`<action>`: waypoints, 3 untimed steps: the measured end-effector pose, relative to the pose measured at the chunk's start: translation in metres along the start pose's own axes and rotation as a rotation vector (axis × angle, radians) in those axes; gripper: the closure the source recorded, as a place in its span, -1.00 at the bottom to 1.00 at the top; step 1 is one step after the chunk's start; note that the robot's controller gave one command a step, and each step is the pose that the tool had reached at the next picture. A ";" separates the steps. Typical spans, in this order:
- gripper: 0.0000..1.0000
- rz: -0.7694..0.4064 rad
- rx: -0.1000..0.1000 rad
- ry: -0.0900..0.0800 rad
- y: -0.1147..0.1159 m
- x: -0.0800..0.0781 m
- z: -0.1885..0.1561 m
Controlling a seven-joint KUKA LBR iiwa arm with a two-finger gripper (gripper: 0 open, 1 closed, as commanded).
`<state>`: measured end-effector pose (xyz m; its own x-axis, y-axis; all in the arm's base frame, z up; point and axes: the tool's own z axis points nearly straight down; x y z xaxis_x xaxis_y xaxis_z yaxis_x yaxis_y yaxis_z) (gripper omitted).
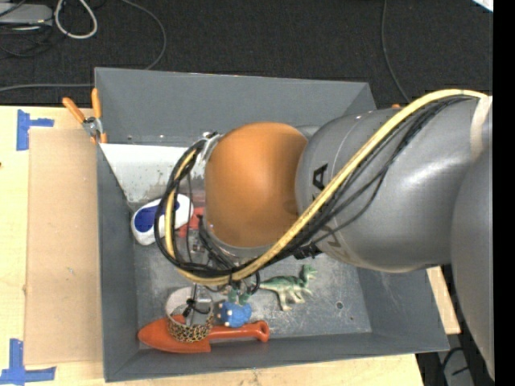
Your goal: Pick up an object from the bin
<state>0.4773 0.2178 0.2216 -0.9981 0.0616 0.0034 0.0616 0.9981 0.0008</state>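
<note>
Camera view looks down on a thick grey arm [402, 191], smooth and rounded with a dull metal sheen, which reaches in from the right and covers much of the bin. The bin [233, 95] is grey sheet metal with sloping walls and a flat, scuffed, speckled floor. At the arm's wrist sits a glossy orange cover [249, 179], dome-shaped, and black and yellow cables [354, 163] run along the arm and loop beneath the dome.

Under the dome, low and left in the bin, the dark gripper [195, 302] pokes out. The cover and cables hide most of it, so whether it is open or shut, and whether it has hold of anything, cannot be told.

Along the near wall lies an orange-red toy trowel [237, 334], long and flat-handled, its pointed blade to the left. A blue and white rounded plastic thing [149, 219] lies by the left wall, partly under the cables. A green toy dinosaur [288, 286] stands right of the gripper. A pale white open ring is just beside the gripper. A small blue toy [235, 315] sits just above the trowel's handle. The ring's spotted brown and black band [191, 331] rests on the trowel's blade, directly below the gripper and nearest to it.

Beyond the bin is a dark carpeted floor [241, 30] with loose cords [76, 14].
</note>
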 end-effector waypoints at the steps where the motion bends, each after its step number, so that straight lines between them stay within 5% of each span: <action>1: -1.00 -0.115 0.004 0.010 -0.005 0.002 0.088; 2: -1.00 -0.031 -0.002 -0.003 0.001 -0.005 0.066; 3: -1.00 -0.298 -0.004 -0.007 -0.008 -0.005 0.141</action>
<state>0.4817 0.2099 0.0802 -0.9723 -0.2339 -0.0043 -0.2339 0.9723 0.0046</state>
